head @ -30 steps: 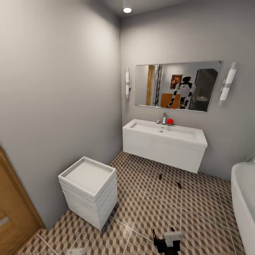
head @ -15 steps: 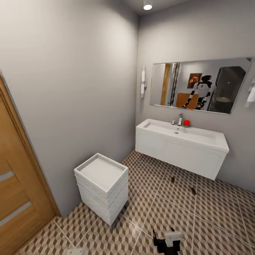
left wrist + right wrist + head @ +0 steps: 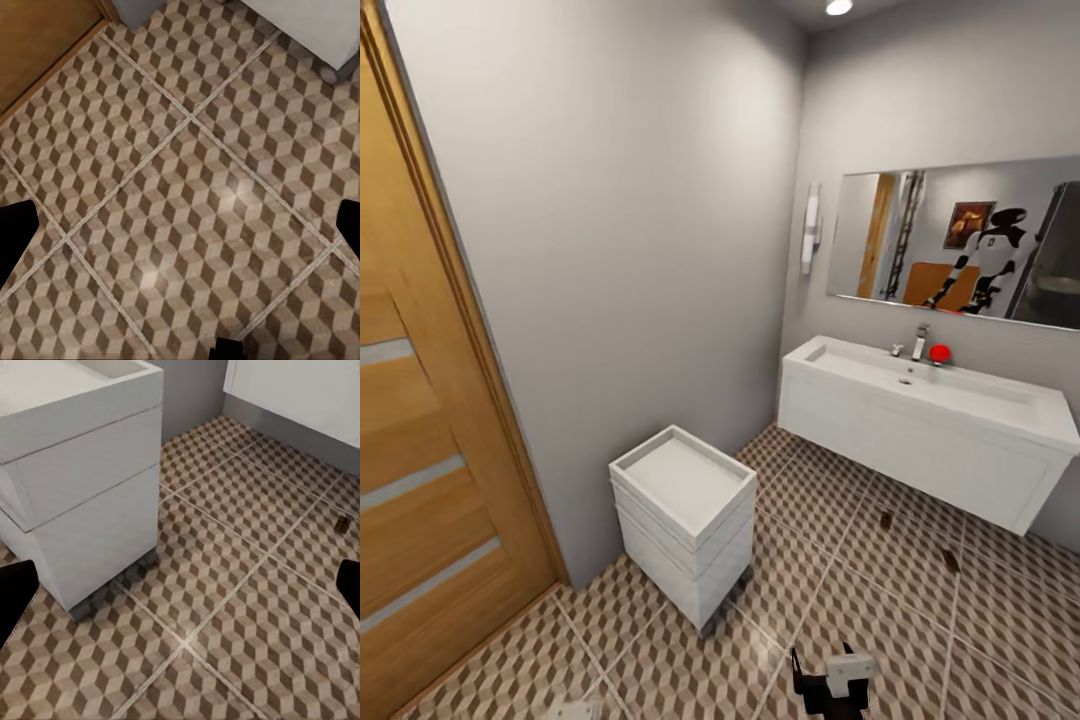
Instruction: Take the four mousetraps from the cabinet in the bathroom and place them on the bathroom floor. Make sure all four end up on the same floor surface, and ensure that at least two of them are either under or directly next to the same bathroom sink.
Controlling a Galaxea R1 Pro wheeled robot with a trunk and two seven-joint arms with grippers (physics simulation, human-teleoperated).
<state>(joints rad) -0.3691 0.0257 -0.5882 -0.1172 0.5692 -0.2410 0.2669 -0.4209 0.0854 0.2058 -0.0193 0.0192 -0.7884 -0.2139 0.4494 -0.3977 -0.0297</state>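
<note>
Since the earlier frames the camera has turned left: the door (image 3: 420, 420) now fills the left edge, and the sink (image 3: 930, 395) sits further right. Two mousetraps (image 3: 886, 519) lie on the floor (image 3: 840, 560) before the sink, one (image 3: 951, 560) further right, well apart from both tools. One trap (image 3: 343, 525) shows far ahead of the right tool (image 3: 180, 600), whose fingers stand apart. The left tool (image 3: 180, 236) is also spread, over bare tiles.

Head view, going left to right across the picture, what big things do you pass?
Wooden door → white tray-topped drawer unit → wall light → sink with chrome tap and red object.
</note>
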